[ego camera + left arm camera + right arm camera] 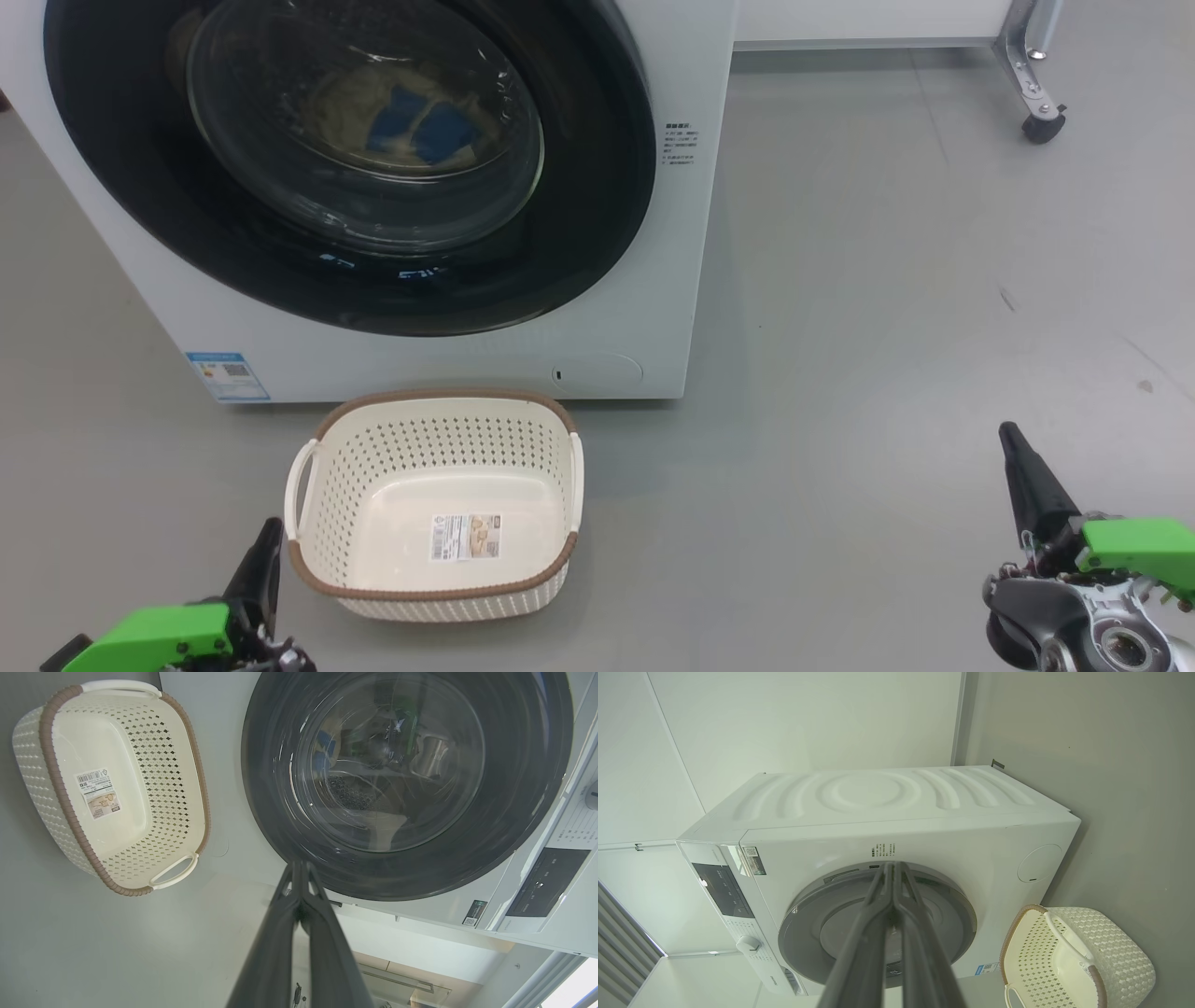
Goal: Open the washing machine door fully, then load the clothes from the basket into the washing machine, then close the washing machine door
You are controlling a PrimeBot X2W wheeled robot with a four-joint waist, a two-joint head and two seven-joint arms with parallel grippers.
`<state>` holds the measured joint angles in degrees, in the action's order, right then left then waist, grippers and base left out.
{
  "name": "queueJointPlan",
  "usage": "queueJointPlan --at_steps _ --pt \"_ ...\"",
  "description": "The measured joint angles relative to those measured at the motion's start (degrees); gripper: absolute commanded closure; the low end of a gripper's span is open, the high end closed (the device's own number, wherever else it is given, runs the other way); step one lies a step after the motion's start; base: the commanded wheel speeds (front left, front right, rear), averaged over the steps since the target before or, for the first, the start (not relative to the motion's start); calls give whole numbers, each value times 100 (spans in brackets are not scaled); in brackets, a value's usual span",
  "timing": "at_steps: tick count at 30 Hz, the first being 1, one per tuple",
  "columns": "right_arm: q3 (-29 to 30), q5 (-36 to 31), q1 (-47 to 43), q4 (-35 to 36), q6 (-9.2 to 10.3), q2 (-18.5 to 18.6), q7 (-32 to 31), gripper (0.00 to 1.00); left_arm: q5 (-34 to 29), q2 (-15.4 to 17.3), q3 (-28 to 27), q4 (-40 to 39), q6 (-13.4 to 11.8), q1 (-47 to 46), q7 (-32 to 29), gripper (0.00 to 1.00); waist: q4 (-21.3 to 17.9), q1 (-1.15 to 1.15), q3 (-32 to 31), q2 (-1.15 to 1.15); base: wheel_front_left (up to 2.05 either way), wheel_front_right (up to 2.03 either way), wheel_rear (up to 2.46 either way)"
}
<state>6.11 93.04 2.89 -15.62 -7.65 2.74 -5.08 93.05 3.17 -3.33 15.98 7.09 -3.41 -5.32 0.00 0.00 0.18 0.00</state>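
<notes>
You have the washing machine (pixel 653 308) in front of you with its round black door (pixel 579 187) shut flat against the front. Through the glass window you can see the clothes (pixel 411 121), pale cream with blue patches, lying inside the drum. The basket (pixel 439 411) sits upright on the grey floor (pixel 887 327) just in front of the machine, below the door, and its bare bottom shows a label sticker (pixel 465 539). Your left hand (pixel 299 868) is low at the left, near the basket's near left corner, with its two fingers pressed together on nothing. Your right hand (pixel 894 865) is low at the right, well apart from the basket, fingers likewise pinched together and holding nothing.
</notes>
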Motion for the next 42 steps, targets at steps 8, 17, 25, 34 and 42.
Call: queueJointPlan --at_steps 8,17,25,34,42 --pt "19 -1 0 -7 0 0 -7 100 -1 -10 -9 0 0 0 -8 100 0 0 0 0 0 0 0" --pt "35 -1 0 -15 0 0 -9 100 -1 -19 -18 0 0 0 -9 100 0 0 0 0 0 0 0" --pt "58 -2 0 -15 0 -1 -48 100 -2 -24 -22 0 0 0 -27 100 0 0 0 0 0 0 0" --pt "65 -3 0 -16 0 -1 -49 100 -2 -27 -29 0 0 0 -32 100 0 0 0 0 0 0 0" --pt "73 -21 0 -16 0 -1 -51 100 -2 -30 -33 0 0 0 -33 100 0 0 0 0 0 0 0"
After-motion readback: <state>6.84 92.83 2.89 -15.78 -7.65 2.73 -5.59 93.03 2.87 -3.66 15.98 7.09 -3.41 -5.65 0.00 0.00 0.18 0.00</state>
